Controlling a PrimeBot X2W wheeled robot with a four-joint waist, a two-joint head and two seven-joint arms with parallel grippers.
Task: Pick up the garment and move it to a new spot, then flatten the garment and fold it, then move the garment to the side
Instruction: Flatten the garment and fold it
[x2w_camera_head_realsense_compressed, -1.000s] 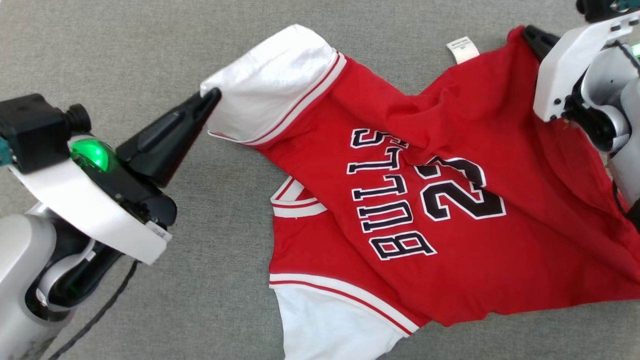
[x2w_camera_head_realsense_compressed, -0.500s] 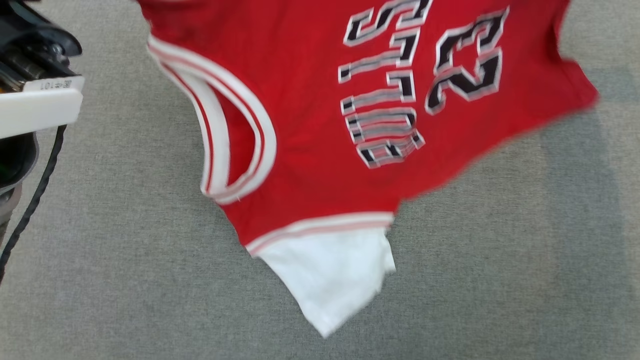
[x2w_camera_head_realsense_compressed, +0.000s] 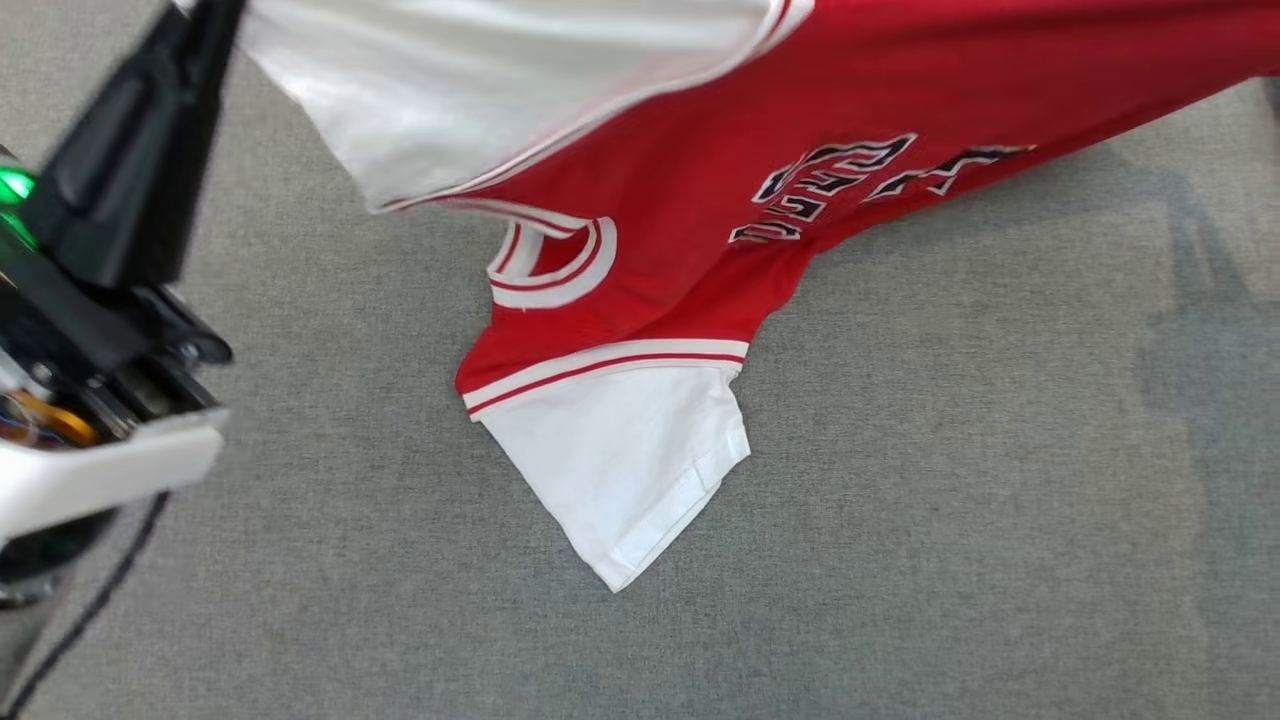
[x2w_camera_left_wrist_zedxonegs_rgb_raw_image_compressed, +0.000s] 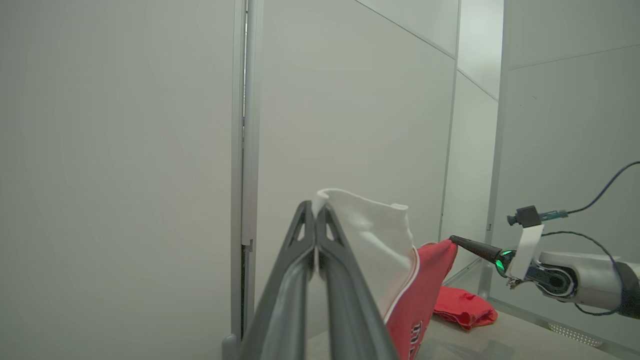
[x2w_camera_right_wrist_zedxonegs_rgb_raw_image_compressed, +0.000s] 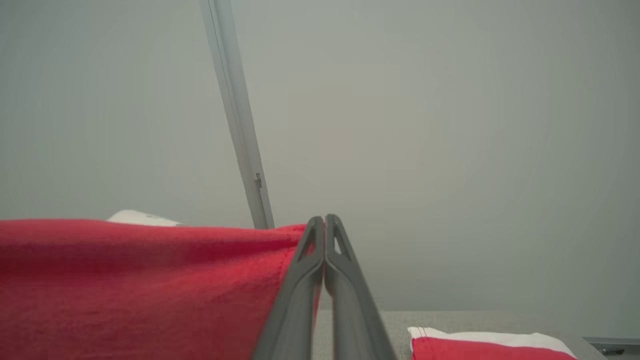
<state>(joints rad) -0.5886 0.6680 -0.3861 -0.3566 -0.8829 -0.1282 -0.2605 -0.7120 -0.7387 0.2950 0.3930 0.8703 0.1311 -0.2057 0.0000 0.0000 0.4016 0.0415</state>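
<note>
We see the garment (x2w_camera_head_realsense_compressed: 700, 220), a red jersey with white sleeves, hanging stretched above the table (x2w_camera_head_realsense_compressed: 900, 550) between both tools. Most of it is off the table. The lower white sleeve (x2w_camera_head_realsense_compressed: 620, 470) droops down to the table's grey top and seems to rest there with its corner pointing toward the table's near edge. Just above that sleeve the white and red collar ring (x2w_camera_head_realsense_compressed: 550, 265) sags toward the table, and the black and white lettering (x2w_camera_head_realsense_compressed: 830, 185) runs across the taut red cloth higher up. The left tool (x2w_camera_head_realsense_compressed: 205, 25) stands over the table's left side with its two dark fingers pressed together, pinching the edge of the upper white sleeve (x2w_camera_head_realsense_compressed: 480, 90). In its own wrist view the left tool (x2w_camera_left_wrist_zedxonegs_rgb_raw_image_compressed: 316, 207) shows no gap at the tips, with the white cloth of the garment (x2w_camera_left_wrist_zedxonegs_rgb_raw_image_compressed: 380, 240) caught between them. Across the table in that view, the right tool (x2w_camera_left_wrist_zedxonegs_rgb_raw_image_compressed: 452, 240) holds a red corner of the garment at a lower height above the table. The right wrist view shows the right tool (x2w_camera_right_wrist_zedxonegs_rgb_raw_image_compressed: 324, 220) fully closed on the hem of the garment (x2w_camera_right_wrist_zedxonegs_rgb_raw_image_compressed: 125, 280). A red bundle of cloth (x2w_camera_left_wrist_zedxonegs_rgb_raw_image_compressed: 465, 310) lies on the table beneath the right tool, and we cannot tell whether it belongs to the same garment.
</note>
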